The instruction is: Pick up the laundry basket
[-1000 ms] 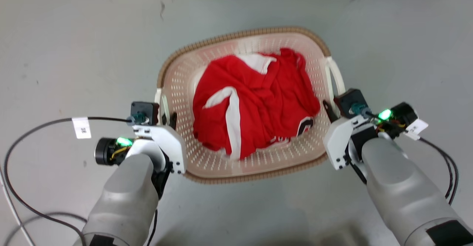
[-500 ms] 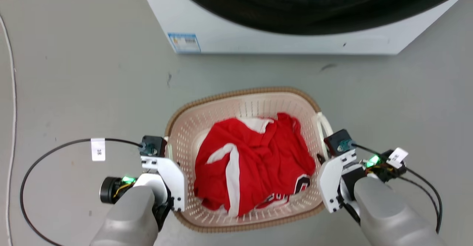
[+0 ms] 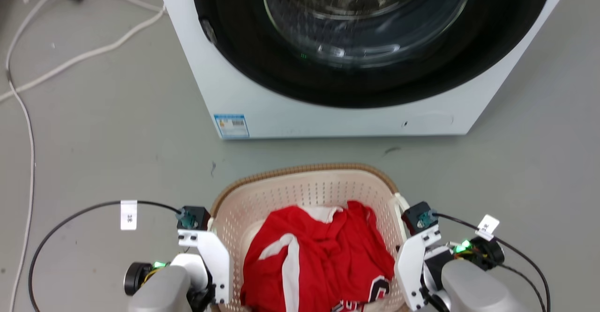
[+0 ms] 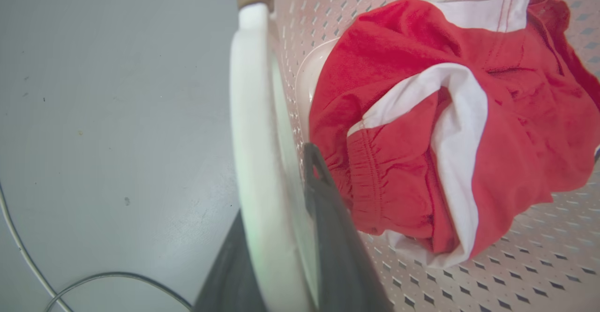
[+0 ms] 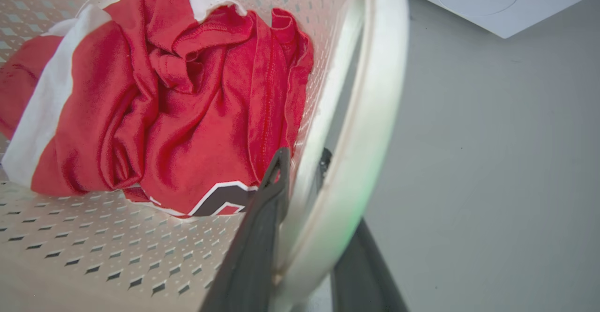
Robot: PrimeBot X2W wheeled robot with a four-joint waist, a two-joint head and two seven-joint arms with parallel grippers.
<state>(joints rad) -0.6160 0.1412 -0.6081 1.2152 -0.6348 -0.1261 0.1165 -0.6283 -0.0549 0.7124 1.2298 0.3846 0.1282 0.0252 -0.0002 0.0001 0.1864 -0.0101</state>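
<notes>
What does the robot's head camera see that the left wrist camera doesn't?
Head view, not left wrist: the white washing machine, its round glass door and a blue sticker.
Left wrist view, not head: up close, the dark fingers of the left gripper squeezing the white handle.
Both: the laundry basket, the red-and-white clothes inside it, and the grey floor.

the near end of the laundry basket (image 3: 304, 167) runs off the bottom of the head view, and the washing machine (image 3: 328, 120) is cut at the top, its sticker (image 3: 230, 125) too small to read. in the left wrist view the blurred handle (image 4: 255, 115) hides most of one finger of the left gripper (image 4: 281, 162).
</notes>
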